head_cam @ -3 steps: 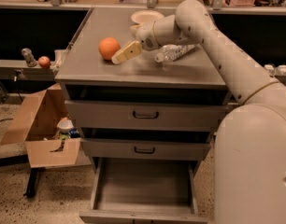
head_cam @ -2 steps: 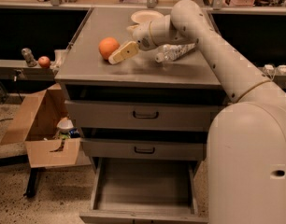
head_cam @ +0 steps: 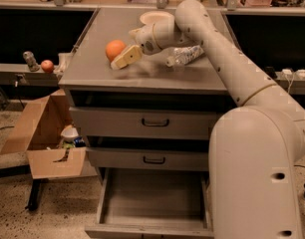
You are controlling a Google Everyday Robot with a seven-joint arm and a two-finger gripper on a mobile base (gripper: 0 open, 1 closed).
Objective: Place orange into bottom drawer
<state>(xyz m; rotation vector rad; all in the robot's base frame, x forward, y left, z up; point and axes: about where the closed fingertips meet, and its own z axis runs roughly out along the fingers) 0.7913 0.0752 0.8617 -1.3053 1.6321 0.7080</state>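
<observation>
Orange [head_cam: 114, 49]: rests on the grey desk [head_cam: 92, 72], toward its left front part, not lifted.

Gripper [head_cam: 125, 58]: low over the desk, immediately to the right of and in front of the orange, apparently touching the fruit's lower right side. It points left and slightly downward. Whether it is wide or narrow cannot be told from this view; it does not enclose the orange.

Arm [head_cam: 217, 49]: reaches from the large white body at lower right, up and across the desk to the gripper.

Bottom drawer [head_cam: 152, 222]: pulled fully out below the desk, its grey tray exposed. The middle drawer [head_cam: 152, 159] and top drawer [head_cam: 153, 122] above it are shut, each with a dark handle.

Other items on the desk: a cream bowl [head_cam: 151, 17] at the rear, behind the wrist; a clear plastic bottle [head_cam: 186, 56] lying on its side under the arm.

Left of the desk: an open cardboard box [head_cam: 40, 133] on the floor, and a small red fruit [head_cam: 47, 65] on a low shelf.
</observation>
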